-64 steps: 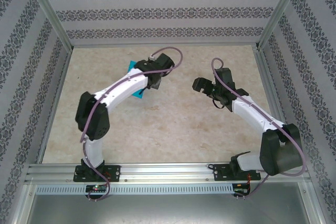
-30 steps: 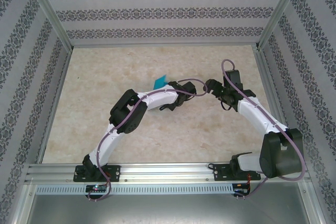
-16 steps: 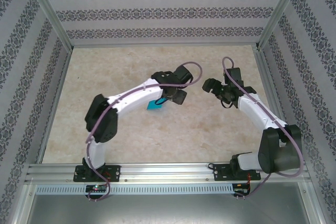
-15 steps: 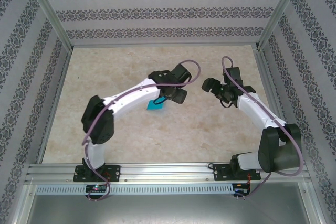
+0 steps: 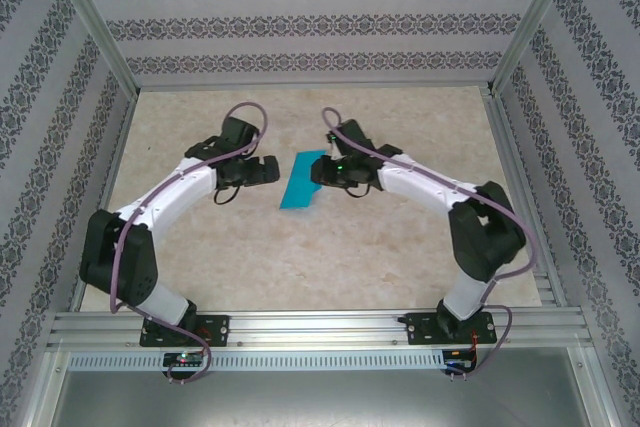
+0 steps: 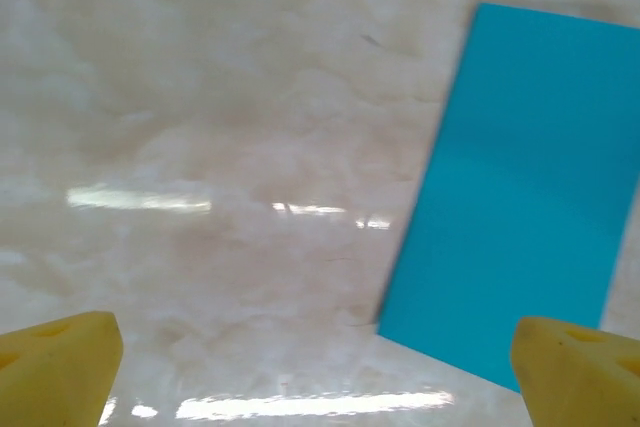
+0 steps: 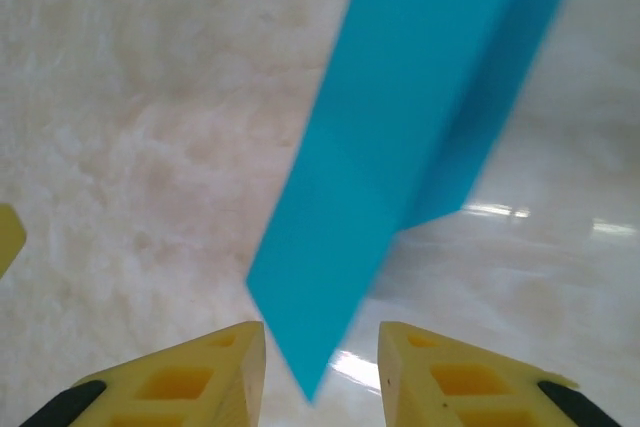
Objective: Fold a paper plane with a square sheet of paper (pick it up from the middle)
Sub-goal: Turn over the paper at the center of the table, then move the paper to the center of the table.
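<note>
The turquoise sheet of paper (image 5: 300, 182) lies folded into a narrow rectangle in the middle of the table. My left gripper (image 5: 262, 171) hovers just left of it, wide open and empty. In the left wrist view the paper (image 6: 520, 187) lies flat, ahead and to the right of the left gripper (image 6: 318, 372). My right gripper (image 5: 318, 172) is at the paper's right edge. In the right wrist view the paper's (image 7: 400, 127) upper layer stands lifted, its corner between the yellow fingers (image 7: 180, 377), which stand apart with gaps on both sides.
The beige marble-patterned table (image 5: 300, 267) is walled by patterned panels on three sides with metal posts at the corners. A metal rail (image 5: 320, 327) with both arm bases runs along the near edge.
My left arm has pulled back to the left off the paper and opened wide. My right arm has swung left to the paper's right edge, its jaws narrowing round the lifted layer.
</note>
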